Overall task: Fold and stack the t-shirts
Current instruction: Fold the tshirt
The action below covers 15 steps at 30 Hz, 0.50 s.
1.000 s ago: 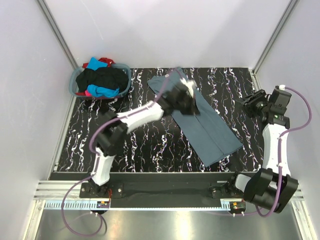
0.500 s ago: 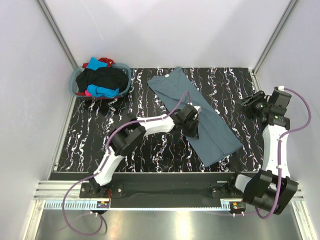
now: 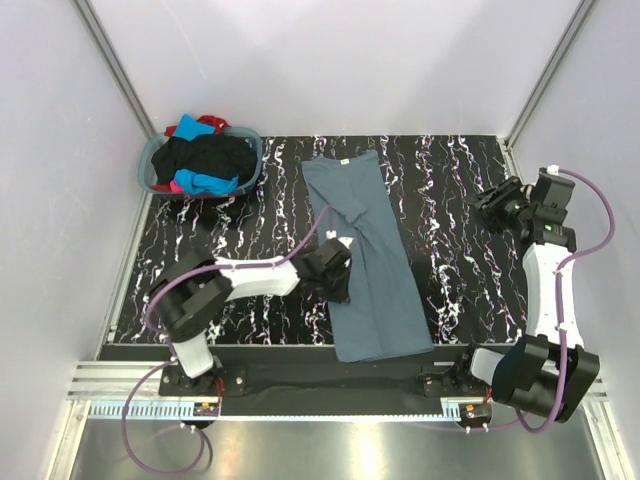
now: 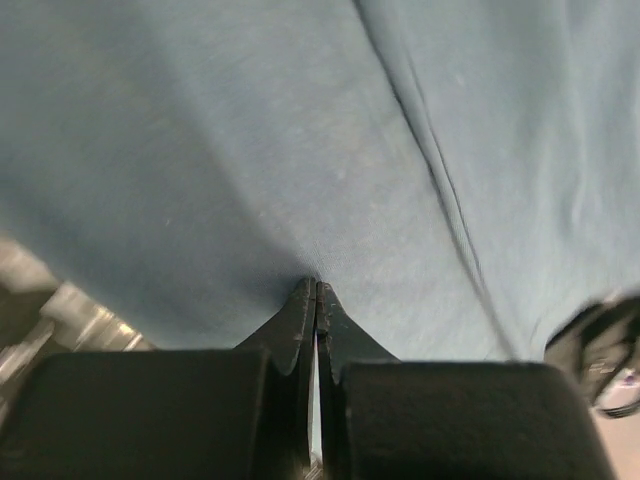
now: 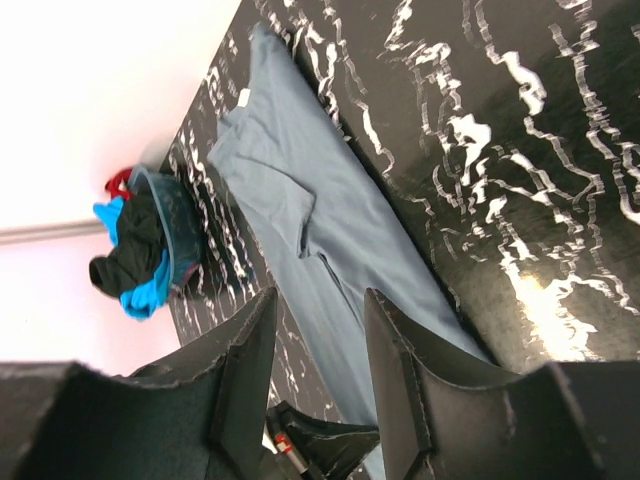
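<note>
A slate blue-grey t-shirt [image 3: 375,270] lies folded into a long strip down the middle of the black marbled table [image 3: 250,220], its white neck label [image 3: 343,161] at the far end. My left gripper [image 3: 335,278] is low at the strip's left edge, shut with its tips [image 4: 316,285] pressed onto the blue-grey cloth [image 4: 250,150]. Off at the table's right side, my right gripper [image 3: 495,200] is raised and open, with nothing between its fingers [image 5: 320,295]. In its view, the same shirt [image 5: 330,230] lies below it.
A round grey-blue basket [image 3: 150,160] stands at the back left corner, holding black, turquoise, red and pink t-shirts [image 3: 205,160]. It also shows in the right wrist view as the basket [image 5: 185,240]. White walls enclose the table on three sides.
My left gripper has swept down and left from above the shirt's middle towards the near edge. The shirt has swung with it from a diagonal to nearly straight front-to-back. The right arm barely moved.
</note>
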Available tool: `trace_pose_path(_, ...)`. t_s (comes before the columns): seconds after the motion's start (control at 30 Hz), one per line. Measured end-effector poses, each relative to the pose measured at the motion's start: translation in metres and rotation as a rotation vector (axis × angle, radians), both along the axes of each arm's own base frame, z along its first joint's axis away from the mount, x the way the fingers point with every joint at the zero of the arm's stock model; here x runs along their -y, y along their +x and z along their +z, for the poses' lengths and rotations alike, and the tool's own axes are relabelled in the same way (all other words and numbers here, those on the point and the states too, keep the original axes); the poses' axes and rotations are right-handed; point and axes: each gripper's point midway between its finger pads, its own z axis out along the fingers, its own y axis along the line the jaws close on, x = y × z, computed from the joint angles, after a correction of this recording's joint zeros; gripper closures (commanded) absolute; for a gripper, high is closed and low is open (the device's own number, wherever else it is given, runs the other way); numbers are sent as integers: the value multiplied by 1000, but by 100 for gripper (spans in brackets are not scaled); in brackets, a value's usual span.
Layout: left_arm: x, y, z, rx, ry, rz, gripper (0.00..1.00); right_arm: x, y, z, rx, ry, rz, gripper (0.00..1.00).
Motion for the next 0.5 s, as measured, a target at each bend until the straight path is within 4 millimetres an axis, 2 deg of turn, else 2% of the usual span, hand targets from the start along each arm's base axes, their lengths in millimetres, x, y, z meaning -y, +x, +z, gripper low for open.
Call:
trace_pose_path(0.2, -64, -18, -1, 8, 78, 104, 100, -31, 1, -1, -5, 1, 76, 52)
trace_pose_path(0.3, -90, -26, 0, -6, 124, 138, 95, -50, -1, -7, -19, -1, 119, 52)
trace_pose_path(0.43, -107, -29, 10, -9, 169, 146, 92, -79, -3, -33, -84, -1, 197, 53)
trace_pose_path(0.5, -106, -19, 23, 7, 160, 150, 92, -96, 1, -54, -139, 1, 247, 54)
